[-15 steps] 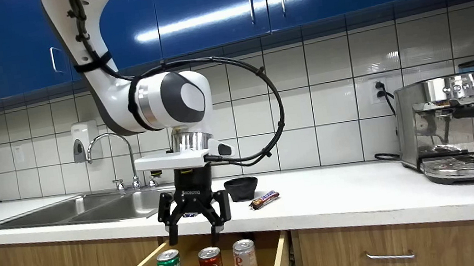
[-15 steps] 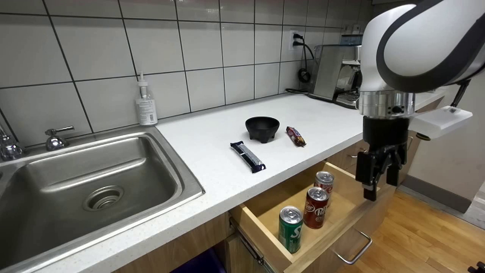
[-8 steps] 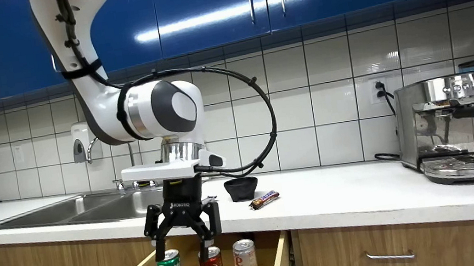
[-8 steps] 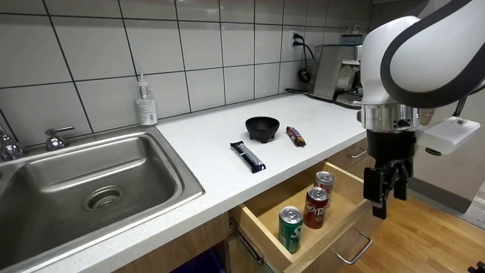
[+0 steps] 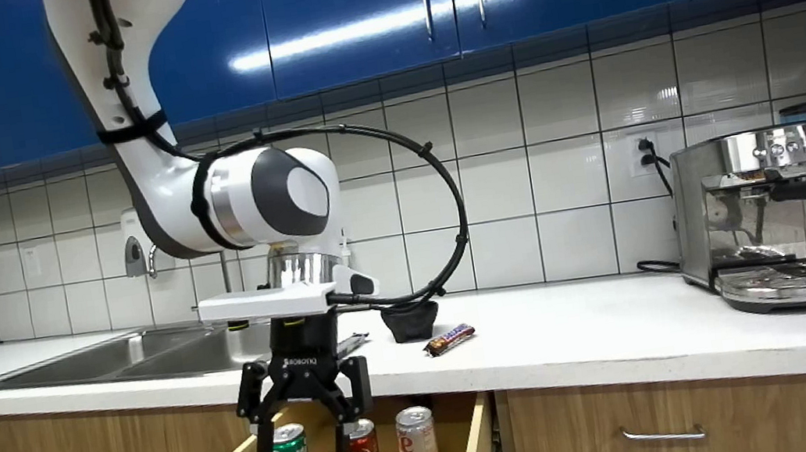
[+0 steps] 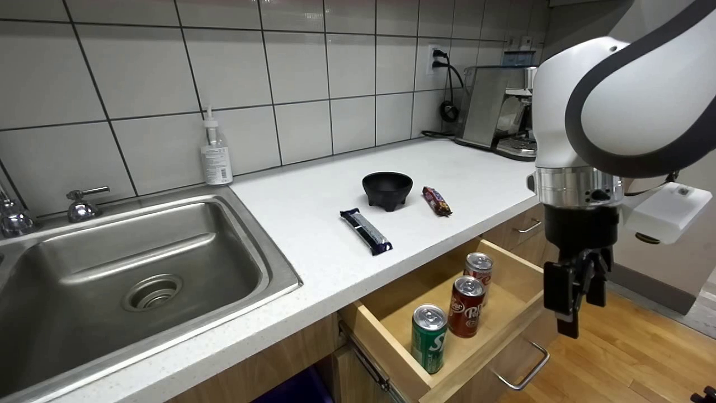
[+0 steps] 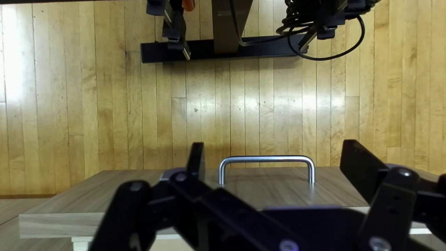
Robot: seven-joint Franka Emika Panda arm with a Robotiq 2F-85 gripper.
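Observation:
My gripper (image 5: 303, 443) hangs pointing down with its jaws wide apart and nothing between them. In an exterior view the gripper (image 6: 582, 313) is beside the front panel of a pulled-out wooden drawer (image 6: 503, 342). From the wrist view, the drawer's metal bar handle (image 7: 267, 159) appears between the black fingers (image 7: 197, 158), with no contact visible. Inside the drawer stand a green Sprite can (image 6: 429, 341), a dark red Dr Pepper can (image 6: 466, 313) and a pale silver can (image 6: 479, 263). The fingers partly cover the green and red cans in an exterior view.
On the white counter (image 6: 313, 184) are a black footed bowl (image 6: 387, 191), a red-brown candy bar (image 6: 436, 201) and a dark blue wrapped bar (image 6: 366, 231). A steel sink (image 6: 246, 224) adjoins it. An espresso machine (image 5: 764, 215) stands farther along. A black stand base (image 7: 198, 50) rests on the floor.
The arm has come down, the gripper sinking toward the level of the drawer's front edge and shifting sideways. Its jaws have stayed apart. Drawer, cans and counter items have not moved.

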